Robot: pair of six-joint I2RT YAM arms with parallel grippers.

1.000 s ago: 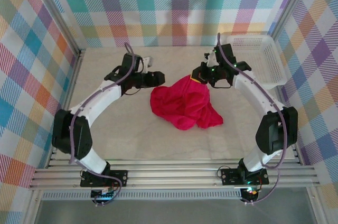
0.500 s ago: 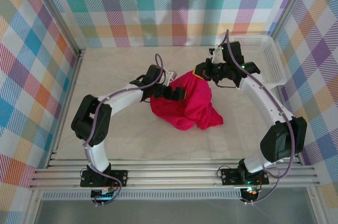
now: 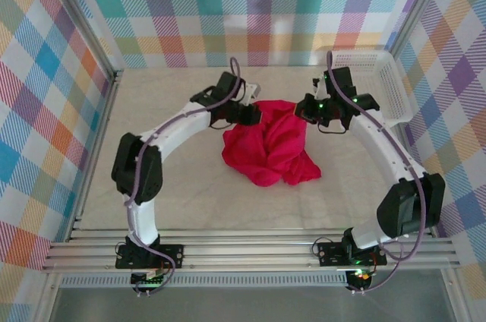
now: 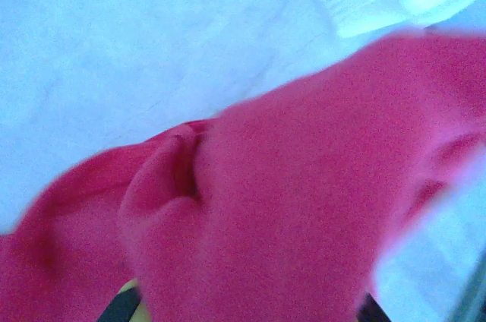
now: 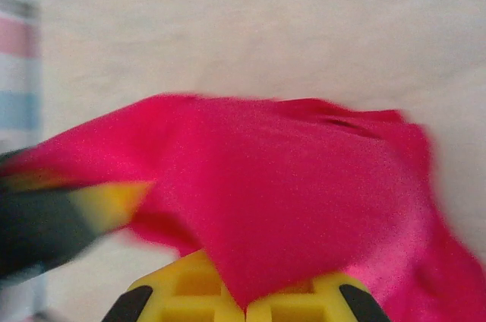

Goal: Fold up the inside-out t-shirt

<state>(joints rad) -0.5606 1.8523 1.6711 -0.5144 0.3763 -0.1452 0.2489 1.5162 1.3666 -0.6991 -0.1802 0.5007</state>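
The red t-shirt (image 3: 267,147) is lying in a crumpled heap on the worktop (image 3: 167,185), left of the basket (image 3: 398,90). Its long side is running from its far edge down to a tail at the near right. The left gripper (image 3: 255,115) is closed, pinching the t-shirt's far left edge. The right gripper (image 3: 304,111) is closed, pinching the far right edge, nearer the basket.

The left jaws crossed to the t-shirt (image 3: 269,147) and closed (on its far edge).

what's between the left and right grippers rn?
The red t-shirt: its upper edge runs from the left gripper to the right gripper, each shut on it. Top external view shows it.
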